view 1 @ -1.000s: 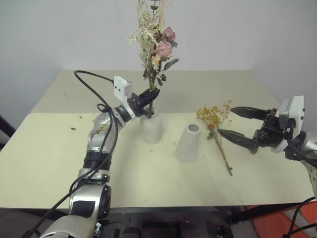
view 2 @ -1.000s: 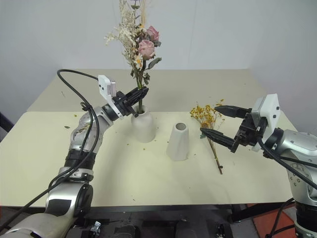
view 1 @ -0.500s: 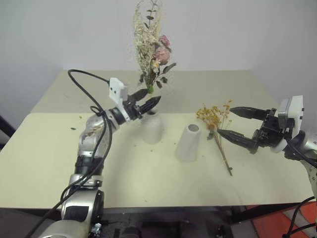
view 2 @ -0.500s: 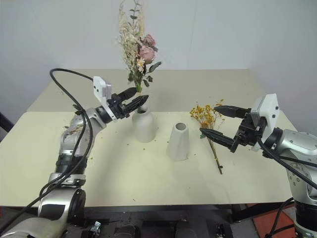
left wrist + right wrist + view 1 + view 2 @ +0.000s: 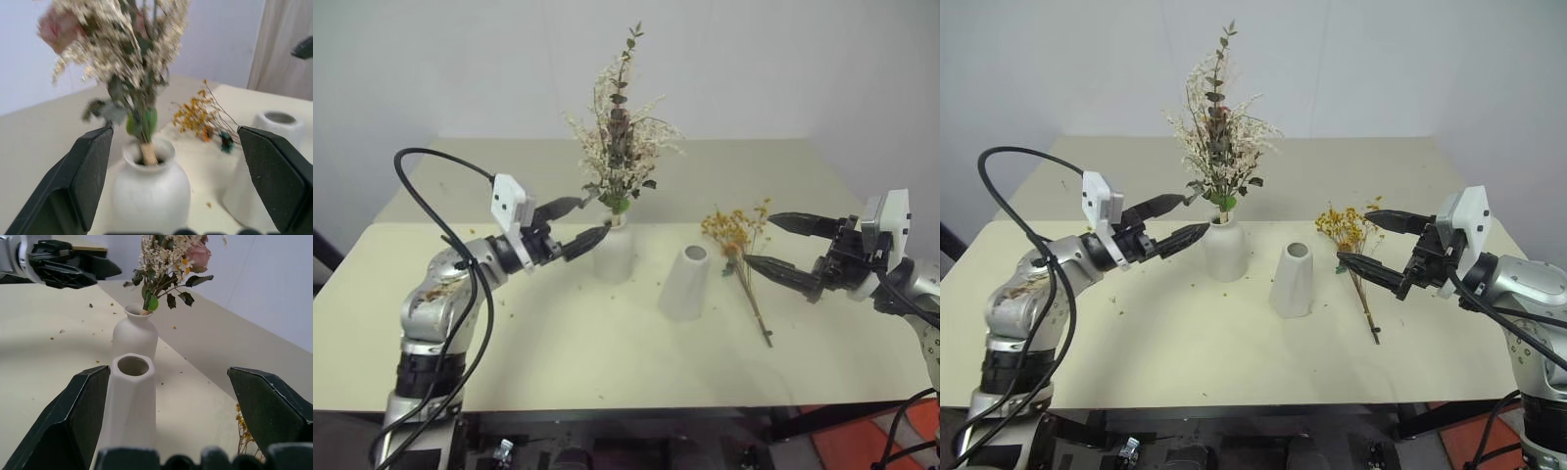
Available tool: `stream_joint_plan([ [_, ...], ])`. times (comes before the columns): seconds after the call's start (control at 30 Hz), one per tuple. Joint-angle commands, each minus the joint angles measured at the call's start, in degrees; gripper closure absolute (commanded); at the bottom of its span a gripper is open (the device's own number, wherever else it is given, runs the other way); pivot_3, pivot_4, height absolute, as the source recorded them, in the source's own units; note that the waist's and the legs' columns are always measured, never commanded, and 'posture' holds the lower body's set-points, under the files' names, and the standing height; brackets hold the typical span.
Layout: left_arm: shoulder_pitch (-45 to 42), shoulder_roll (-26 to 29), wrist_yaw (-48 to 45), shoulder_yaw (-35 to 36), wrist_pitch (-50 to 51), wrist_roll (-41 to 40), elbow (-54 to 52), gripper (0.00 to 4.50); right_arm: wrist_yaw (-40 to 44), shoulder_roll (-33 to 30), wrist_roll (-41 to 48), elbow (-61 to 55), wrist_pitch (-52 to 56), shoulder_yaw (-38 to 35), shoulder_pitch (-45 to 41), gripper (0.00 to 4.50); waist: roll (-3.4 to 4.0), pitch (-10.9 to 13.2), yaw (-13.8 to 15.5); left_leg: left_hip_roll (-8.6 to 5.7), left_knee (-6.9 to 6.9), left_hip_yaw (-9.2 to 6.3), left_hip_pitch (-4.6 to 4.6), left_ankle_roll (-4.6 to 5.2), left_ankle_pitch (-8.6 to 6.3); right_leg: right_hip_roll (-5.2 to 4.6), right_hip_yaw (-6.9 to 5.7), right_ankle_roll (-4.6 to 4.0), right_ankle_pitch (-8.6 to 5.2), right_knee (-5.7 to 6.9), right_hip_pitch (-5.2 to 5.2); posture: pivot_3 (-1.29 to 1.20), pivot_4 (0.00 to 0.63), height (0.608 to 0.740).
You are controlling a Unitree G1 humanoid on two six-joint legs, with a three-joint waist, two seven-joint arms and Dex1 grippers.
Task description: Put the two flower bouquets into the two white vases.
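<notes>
The taller bouquet (image 5: pixel 619 147), with cream sprays and green leaves, stands upright in the rounded bottle vase (image 5: pixel 614 257). My left gripper (image 5: pixel 594 216) is open just left of that vase's neck and touches nothing. In the left wrist view the stems enter the vase mouth (image 5: pixel 146 155) between my spread fingers (image 5: pixel 88 176). The cone vase (image 5: pixel 685 282) stands empty to the right. Beyond it the yellow-orange bouquet (image 5: pixel 736 230) lies flat on the table. My right gripper (image 5: pixel 759 240) is open, its fingertips just right of the yellow flower head.
Two cream tables (image 5: pixel 558 343) meet at a seam behind the vases. Small flower crumbs dot the surface near my left arm. The yellow bouquet's thin stem (image 5: pixel 759 315) runs toward the front edge. A red object (image 5: pixel 881 441) sits on the floor at the lower right.
My left gripper opened, let go of the tall bouquet's stems and drew back to the left. The bouquet sank lower into the bottle vase. The right arm kept still.
</notes>
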Motion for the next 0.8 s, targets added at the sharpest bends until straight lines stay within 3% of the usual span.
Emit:
stream_joint_plan([
  [0.03,1.9,5.3,-4.0,3.5,1.8,-3.7,-5.3,0.06,-1.3,-3.1,-2.5,-0.1,1.4,-0.4,0.2,0.00,0.01,0.0,0.0,0.01,0.00,0.00,0.00,0.00,0.00,0.01,0.00,0.00,0.00,0.00,-0.01,0.00,0.150,0.740],
  [0.2,4.8,15.5,-15.4,6.3,3.2,-9.5,-8.3,0.06,-6.3,-8.3,-6.0,2.3,12.2,3.0,-2.0,0.00,0.02,0.0,0.1,0.01,0.00,0.03,0.00,0.00,0.00,-0.01,0.00,-0.04,-0.03,-0.02,-0.01,0.00,0.150,0.740],
  [0.37,4.5,21.9,-23.3,7.4,3.1,-13.1,-8.5,0.06,-11.2,-10.9,-4.6,2.9,34.2,12.0,-11.9,0.00,0.06,0.0,-0.1,0.04,-0.01,0.05,-0.01,0.00,0.00,0.00,0.00,-0.12,-0.07,0.03,-0.08,0.00,0.150,0.740],
  [0.57,1.5,23.2,-25.0,5.7,2.3,-12.8,-7.7,0.06,-13.6,-8.5,-8.8,7.4,47.5,26.6,-22.8,0.00,0.06,0.0,0.0,0.07,-0.05,0.03,-0.09,0.01,-0.01,0.02,-0.04,-0.18,-0.11,0.00,-0.14,0.00,0.150,0.740],
  [0.8,-0.2,22.2,-25.0,3.9,1.9,-12.2,-7.5,0.06,-14.8,-3.8,-17.2,18.9,45.3,36.3,-28.5,0.00,0.06,0.0,0.0,0.05,-0.04,0.03,-0.18,0.01,0.00,0.00,-0.06,-0.15,-0.09,-0.04,-0.18,0.00,0.150,0.740],
])
